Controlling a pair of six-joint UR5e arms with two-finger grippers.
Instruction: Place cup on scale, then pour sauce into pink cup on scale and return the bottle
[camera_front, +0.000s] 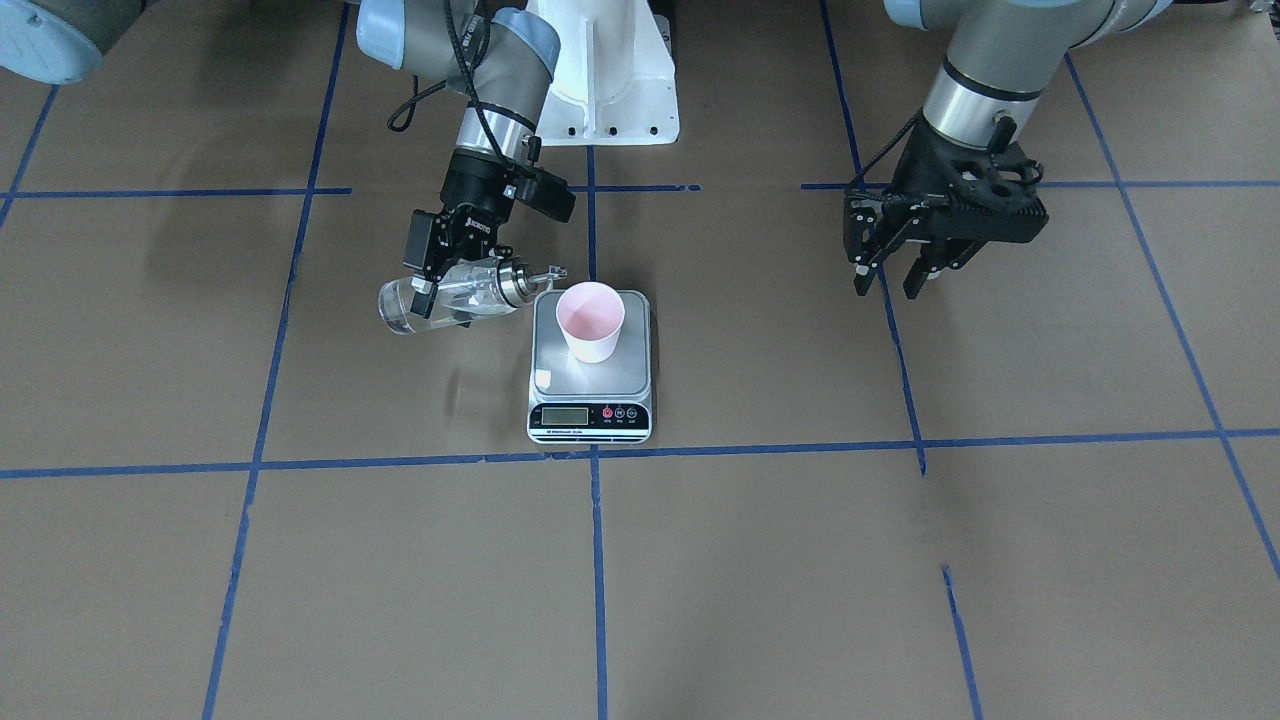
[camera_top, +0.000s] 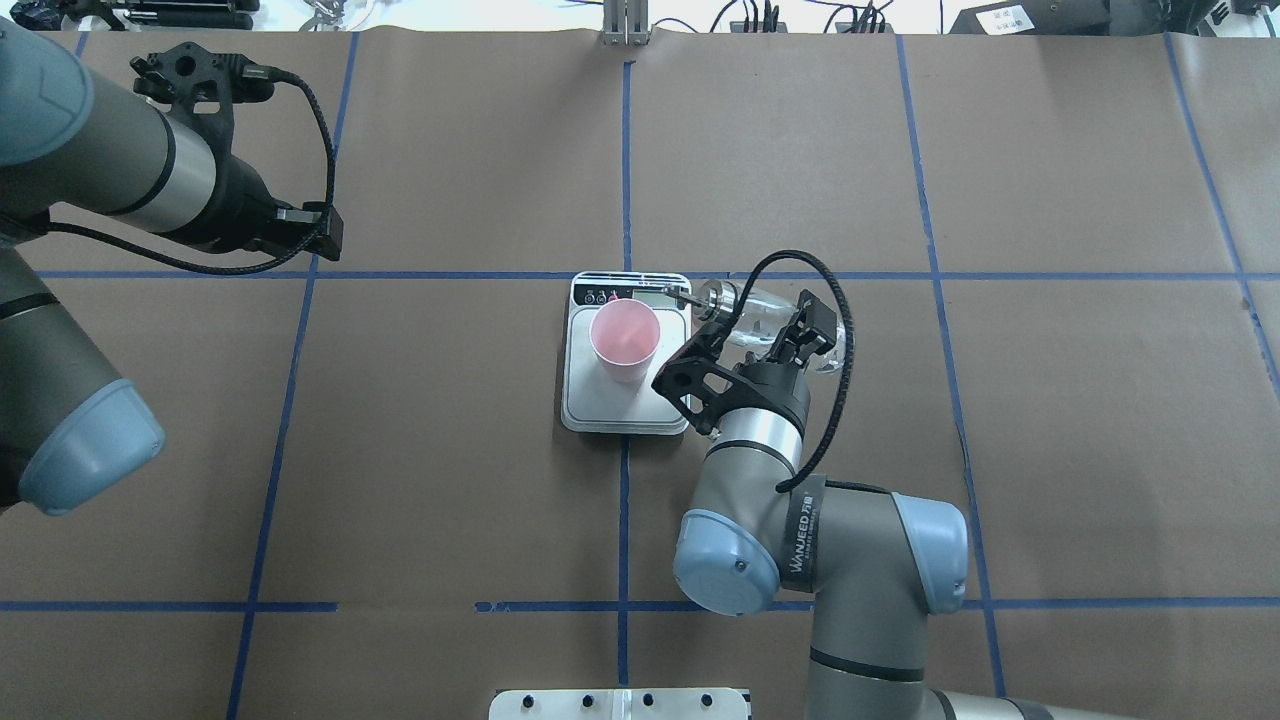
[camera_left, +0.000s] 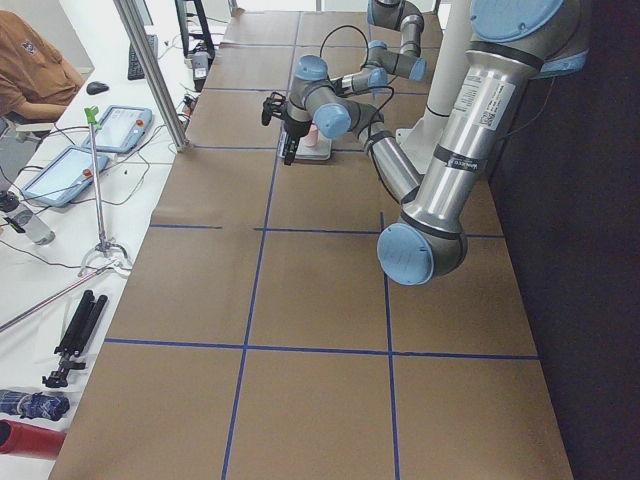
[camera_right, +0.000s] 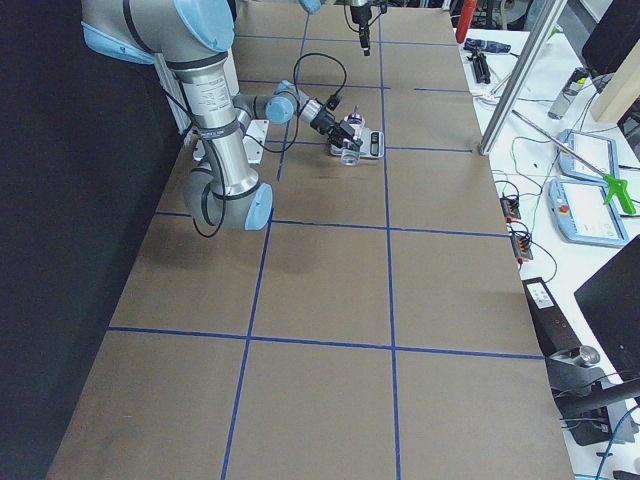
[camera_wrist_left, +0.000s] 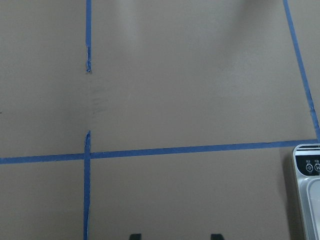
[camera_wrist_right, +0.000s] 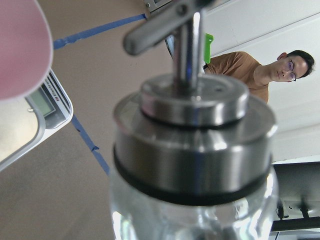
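Observation:
The pink cup (camera_front: 590, 320) stands upright on the steel platform of the scale (camera_front: 600, 380), toward the robot's side of it. My right gripper (camera_front: 440, 290) is shut on the clear glass bottle (camera_front: 455, 297), which lies tilted almost level. Its metal cap and thin spout (camera_front: 548, 272) point at the cup, and the tip stays just outside the rim. In the overhead view the bottle (camera_top: 765, 312) is to the right of the cup (camera_top: 624, 340) and the scale (camera_top: 612, 402). The cap (camera_wrist_right: 195, 135) fills the right wrist view. My left gripper (camera_front: 887, 288) hangs open and empty, far to the side of the scale.
Brown paper with blue tape lines covers the table. The white robot base (camera_front: 610, 80) is behind the scale. The scale's corner (camera_wrist_left: 307, 190) shows at the edge of the left wrist view. An operator (camera_wrist_right: 250, 75) sits beside the table.

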